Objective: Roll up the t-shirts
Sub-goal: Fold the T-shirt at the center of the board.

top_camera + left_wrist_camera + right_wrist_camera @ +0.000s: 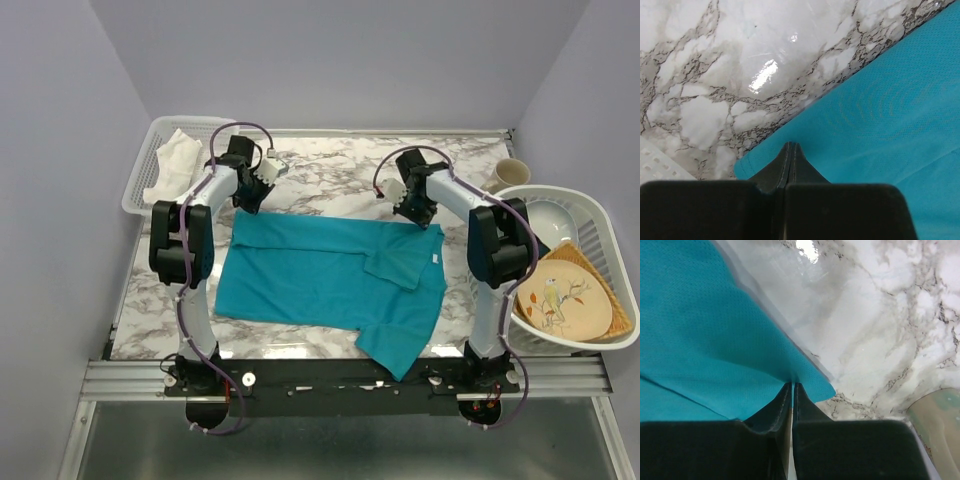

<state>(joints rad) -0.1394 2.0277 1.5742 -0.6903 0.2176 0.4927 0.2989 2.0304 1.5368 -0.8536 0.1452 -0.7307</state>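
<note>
t-shirt (pixel 320 275): plain teal, thin, spread flat, one sleeve folded inward | place: marble surface (pixel 330 165), between both arms | left pincer (pixel 790 147): clenched on the far-left hem | right pincer (pixel 792 386): clenched on the far-right corner, cloth puckered there

You face a bench (pixel 330 165) topped in glossy white marble with grey veining, set into a corner of plain pale lavender walls: one behind (pixel 350 60), one on the left (pixel 50 200), one on the right (pixel 600 90). An aluminium rail (pixel 130 375) runs along the bench's near edge, with a dull grey metal panel (pixel 350 450) below it. Overhead light leaves bright glare patches (pixel 762 75) on the marble.
</note>
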